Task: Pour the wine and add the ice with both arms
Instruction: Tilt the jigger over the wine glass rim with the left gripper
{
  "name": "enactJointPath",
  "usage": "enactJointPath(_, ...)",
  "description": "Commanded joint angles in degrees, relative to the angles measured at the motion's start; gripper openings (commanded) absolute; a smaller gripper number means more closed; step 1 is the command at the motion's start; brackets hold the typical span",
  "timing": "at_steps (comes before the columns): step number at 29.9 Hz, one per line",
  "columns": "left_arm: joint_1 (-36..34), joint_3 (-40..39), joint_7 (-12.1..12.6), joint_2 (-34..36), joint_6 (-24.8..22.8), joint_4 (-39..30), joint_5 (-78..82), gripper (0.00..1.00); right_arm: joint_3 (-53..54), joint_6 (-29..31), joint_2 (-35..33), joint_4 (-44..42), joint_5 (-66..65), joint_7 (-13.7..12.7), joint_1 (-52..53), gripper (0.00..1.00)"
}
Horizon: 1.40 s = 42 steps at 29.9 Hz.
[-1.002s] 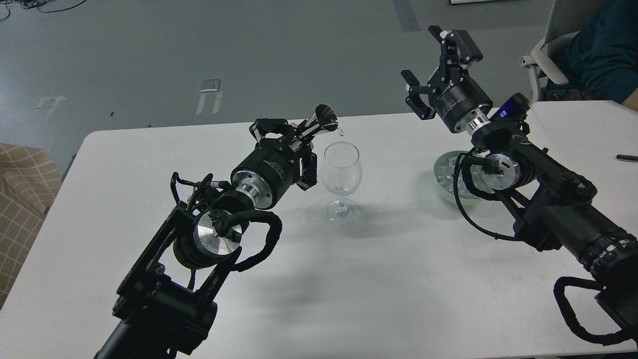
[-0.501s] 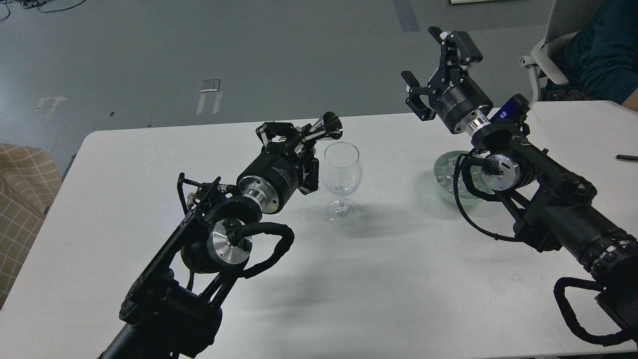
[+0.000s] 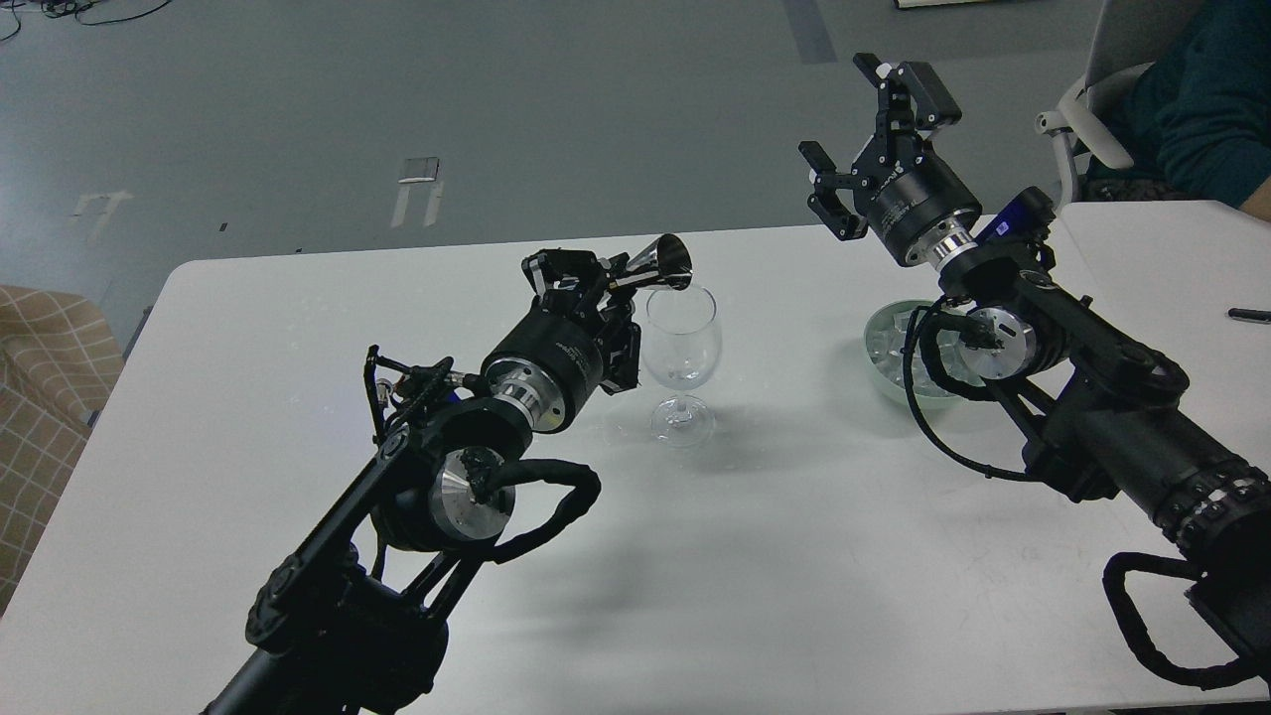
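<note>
Our left gripper (image 3: 608, 283) is clenched on a shiny metal jigger (image 3: 660, 266), tipped so its flared mouth sits right at the rim of the clear stemmed glass (image 3: 680, 353), which stands upright on the white table (image 3: 755, 556). Well to the right of the glass, clear glassy ice (image 3: 889, 338) lies heaped in a pale green bowl (image 3: 882, 379). Our right gripper (image 3: 862, 129) hangs above the bowl, claws spread, holding nothing.

White table (image 3: 794, 556) stands on grey floor (image 3: 397, 99). Black pen (image 3: 1248, 315) lies at right edge. Checked tan seat (image 3: 40, 377) at left; seated person (image 3: 1206, 89) upper right.
</note>
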Motion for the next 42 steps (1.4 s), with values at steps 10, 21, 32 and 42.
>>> enactJointPath(10,0.2,0.4,-0.2,0.0,0.0,0.2,5.4,0.0,0.0,0.0,0.0,0.0,0.0,0.0,-0.2,1.0)
enactJointPath(21,0.2,3.0,-0.5,0.0,-0.1,0.6,11.1,0.0,0.0,0.0,0.0,0.0,0.0,0.0,-0.2,1.0)
enactJointPath(32,0.3,3.4,-1.2,0.0,-0.4,1.3,14.9,0.0,0.0,0.0,0.6,-0.1,0.0,0.0,-0.1,1.0)
enactJointPath(42,0.3,3.8,-1.4,0.0,-1.1,1.2,18.5,0.0,-0.1,0.0,0.6,0.0,0.0,0.0,-0.2,1.0)
